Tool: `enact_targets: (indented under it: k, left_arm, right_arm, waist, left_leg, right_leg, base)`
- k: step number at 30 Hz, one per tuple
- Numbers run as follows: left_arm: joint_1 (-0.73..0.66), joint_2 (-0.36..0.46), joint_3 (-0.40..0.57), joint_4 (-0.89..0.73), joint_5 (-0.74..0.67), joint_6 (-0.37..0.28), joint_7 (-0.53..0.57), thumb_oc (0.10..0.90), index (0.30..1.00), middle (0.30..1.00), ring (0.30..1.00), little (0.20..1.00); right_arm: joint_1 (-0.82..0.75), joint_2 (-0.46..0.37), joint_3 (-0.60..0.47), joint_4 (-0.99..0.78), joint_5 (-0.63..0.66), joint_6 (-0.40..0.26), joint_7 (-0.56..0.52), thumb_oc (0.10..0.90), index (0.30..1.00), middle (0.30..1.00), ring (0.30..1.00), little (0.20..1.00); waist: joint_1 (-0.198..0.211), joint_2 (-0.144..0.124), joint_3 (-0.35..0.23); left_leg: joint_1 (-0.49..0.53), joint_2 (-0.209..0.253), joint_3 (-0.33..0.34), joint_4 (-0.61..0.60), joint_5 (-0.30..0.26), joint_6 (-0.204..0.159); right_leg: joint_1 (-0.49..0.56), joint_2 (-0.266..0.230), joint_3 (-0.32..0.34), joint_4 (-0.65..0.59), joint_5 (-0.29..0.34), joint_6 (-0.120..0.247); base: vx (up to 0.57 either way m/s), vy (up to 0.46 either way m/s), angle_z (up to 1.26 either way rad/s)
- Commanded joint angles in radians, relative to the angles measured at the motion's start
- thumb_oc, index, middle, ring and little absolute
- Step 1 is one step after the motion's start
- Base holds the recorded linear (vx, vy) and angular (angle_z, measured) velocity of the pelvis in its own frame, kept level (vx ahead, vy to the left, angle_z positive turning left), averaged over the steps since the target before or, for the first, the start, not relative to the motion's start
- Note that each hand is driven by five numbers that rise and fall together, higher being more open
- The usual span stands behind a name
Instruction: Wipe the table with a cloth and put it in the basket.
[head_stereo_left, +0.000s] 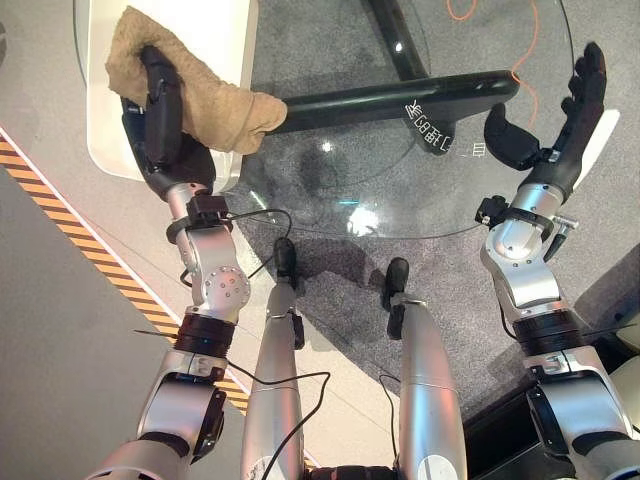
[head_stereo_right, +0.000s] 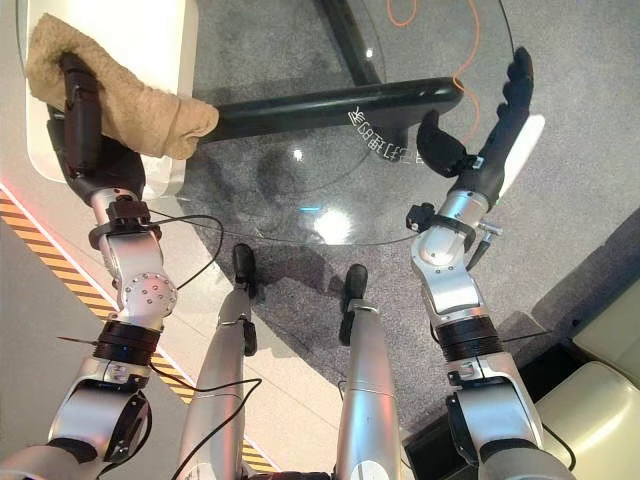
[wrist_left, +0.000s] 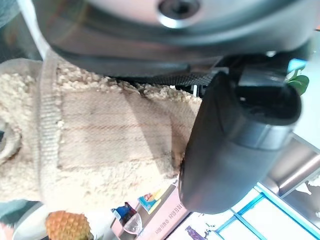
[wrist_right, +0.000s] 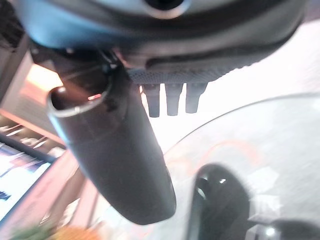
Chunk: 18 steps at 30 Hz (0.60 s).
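Striped floor tape (head_stereo_left: 60, 215) runs far left. The left hand (head_stereo_left: 160, 120) has its fingers clamped on the tan cloth (head_stereo_left: 215, 105), over a white basket (head_stereo_left: 215, 30). The round glass surface (head_stereo_left: 420, 180) sits centre over grey carpet (head_stereo_left: 340, 290). The right hand (head_stereo_left: 560, 130) hovers at its rim, fingers straight.

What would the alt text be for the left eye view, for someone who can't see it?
The left hand holds a beige cloth over a white basket beside a round glass table. The right hand is open at the table's right edge.
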<state>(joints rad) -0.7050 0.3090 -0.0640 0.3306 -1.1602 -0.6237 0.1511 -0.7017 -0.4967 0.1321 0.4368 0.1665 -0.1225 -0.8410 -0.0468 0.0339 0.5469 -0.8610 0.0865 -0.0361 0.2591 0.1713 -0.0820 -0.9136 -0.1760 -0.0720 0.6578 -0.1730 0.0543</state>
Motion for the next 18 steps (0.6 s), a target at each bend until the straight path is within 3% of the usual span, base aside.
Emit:
enact_targets:
  k: [1, 7, 12, 18]
  left_arm:
    - [-0.131, 0.094, 0.054, -0.040, 0.071, -0.160, -0.022, 0.100, 0.300, 0.300, 0.300, 0.200]
    - [-0.151, 0.115, 0.051, 0.018, 0.058, -0.190, -0.023, 0.100, 0.300, 0.300, 0.300, 0.200]
    - [-0.203, 0.162, 0.034, 0.065, 0.116, -0.205, 0.086, 0.100, 0.300, 0.300, 0.300, 0.200]
    - [-0.276, 0.222, 0.008, 0.121, 0.207, -0.200, 0.214, 0.100, 0.300, 0.300, 0.300, 0.200]
  right_arm:
    - [-0.045, -0.094, -0.061, -0.001, 0.001, -0.085, -0.113, 0.800, 0.900, 0.900, 0.900, 0.900]
    - [-0.038, -0.104, -0.051, 0.185, 0.076, -0.105, -0.179, 0.800, 0.900, 0.900, 0.900, 0.900]
    - [-0.033, -0.109, -0.028, 0.399, 0.176, -0.124, -0.184, 0.800, 0.900, 0.900, 0.900, 0.900]
    - [-0.047, -0.120, -0.016, 0.600, 0.193, -0.114, -0.135, 0.800, 0.900, 0.900, 0.900, 0.900]
  waist:
    - [0.015, -0.014, -0.027]
    - [0.016, -0.008, -0.027]
    - [0.019, -0.004, -0.027]
    - [0.022, -0.001, -0.027]
  left_leg:
    - [0.023, -0.013, 0.012, 0.154, -0.196, 0.039]
    - [0.015, -0.011, 0.013, 0.157, -0.199, 0.037]
    - [0.007, -0.009, 0.012, 0.166, -0.203, 0.037]
    - [0.010, -0.007, 0.013, 0.166, -0.204, 0.040]
  right_leg:
    - [0.057, 0.011, 0.018, -0.214, 0.159, 0.038]
    - [0.053, 0.009, 0.017, -0.216, 0.157, 0.034]
    - [0.048, 0.009, 0.015, -0.212, 0.155, 0.029]
    - [0.053, 0.010, 0.013, -0.215, 0.153, 0.024]
  base:
    - [0.00, 0.000, 0.00]
    - [0.00, 0.000, 0.00]
    - [0.00, 0.000, 0.00]
    - [0.00, 0.000, 0.00]
